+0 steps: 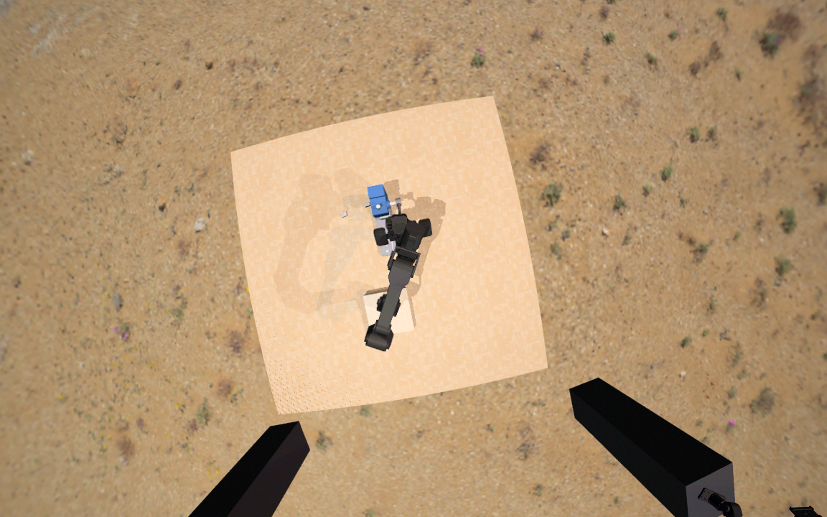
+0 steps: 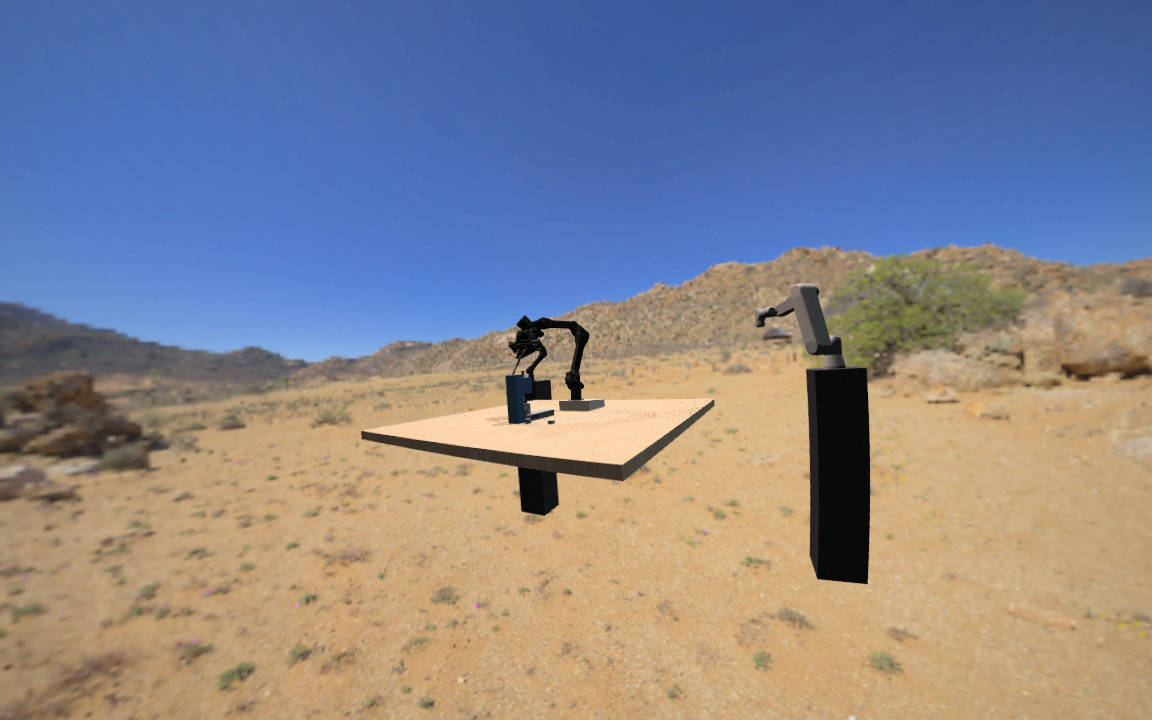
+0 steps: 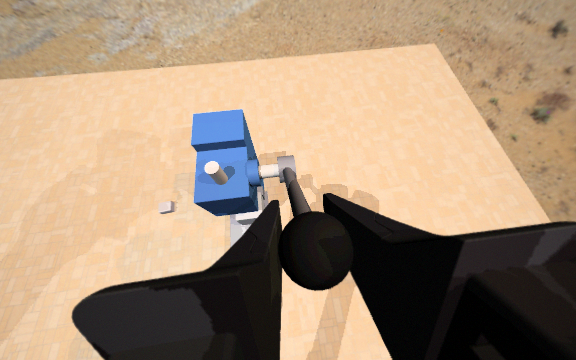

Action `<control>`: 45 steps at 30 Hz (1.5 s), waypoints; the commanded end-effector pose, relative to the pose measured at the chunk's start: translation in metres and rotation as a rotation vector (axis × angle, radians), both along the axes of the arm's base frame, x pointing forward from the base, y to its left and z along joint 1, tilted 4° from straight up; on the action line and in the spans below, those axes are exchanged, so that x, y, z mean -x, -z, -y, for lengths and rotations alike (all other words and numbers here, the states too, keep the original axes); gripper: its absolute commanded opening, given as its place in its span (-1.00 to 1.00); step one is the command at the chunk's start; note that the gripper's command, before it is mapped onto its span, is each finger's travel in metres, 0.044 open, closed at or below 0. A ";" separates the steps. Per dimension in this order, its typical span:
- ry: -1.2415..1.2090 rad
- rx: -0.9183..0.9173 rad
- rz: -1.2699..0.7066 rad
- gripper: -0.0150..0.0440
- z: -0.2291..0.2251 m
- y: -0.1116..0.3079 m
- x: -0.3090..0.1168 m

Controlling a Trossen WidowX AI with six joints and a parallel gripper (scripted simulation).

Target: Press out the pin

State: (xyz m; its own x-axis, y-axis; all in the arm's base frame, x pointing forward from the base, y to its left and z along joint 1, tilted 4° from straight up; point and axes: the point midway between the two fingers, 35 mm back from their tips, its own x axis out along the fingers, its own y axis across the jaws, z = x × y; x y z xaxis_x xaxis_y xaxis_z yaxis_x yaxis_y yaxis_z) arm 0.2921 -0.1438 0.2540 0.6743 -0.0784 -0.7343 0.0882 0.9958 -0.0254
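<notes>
Gripping the lever's knob beside the press, the gripper seems to be at the pressing step, which calls for a smooth downward arc; the block's seat is indiscernible at the press.

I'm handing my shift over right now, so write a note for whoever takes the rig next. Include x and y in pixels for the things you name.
Gripper point(image 1: 398, 221) point(image 2: 524, 344) point(image 3: 301, 203): shut on the lever's black knob point(image 3: 316, 250).
Lever point(image 3: 297, 192): raised, slanting up from the side of the blue press point(image 1: 377, 199) point(image 2: 517, 398) point(image 3: 220, 127).
Small pale piece point(image 1: 343, 214) point(image 3: 166, 207): on the table beside the press; I can't tell what it is. Block, pin and cup can't be made out.
Done: lever gripped. Whether the pin is out isn't visible.
Left: confirm the pin; press if needed, lever fully up, then let go without moving the block.
</notes>
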 end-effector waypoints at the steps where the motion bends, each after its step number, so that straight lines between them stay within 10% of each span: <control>1: 0.004 -0.003 -0.015 -0.49 0.000 0.005 0.006; 45: 0.004 -0.003 -0.016 -0.49 -0.001 0.018 0.021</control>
State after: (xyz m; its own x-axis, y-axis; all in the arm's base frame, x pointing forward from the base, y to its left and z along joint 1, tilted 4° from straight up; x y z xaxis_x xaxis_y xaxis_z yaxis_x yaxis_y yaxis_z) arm 0.2772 -0.1428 0.2419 0.6763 -0.0790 -0.7323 0.0868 0.9959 -0.0273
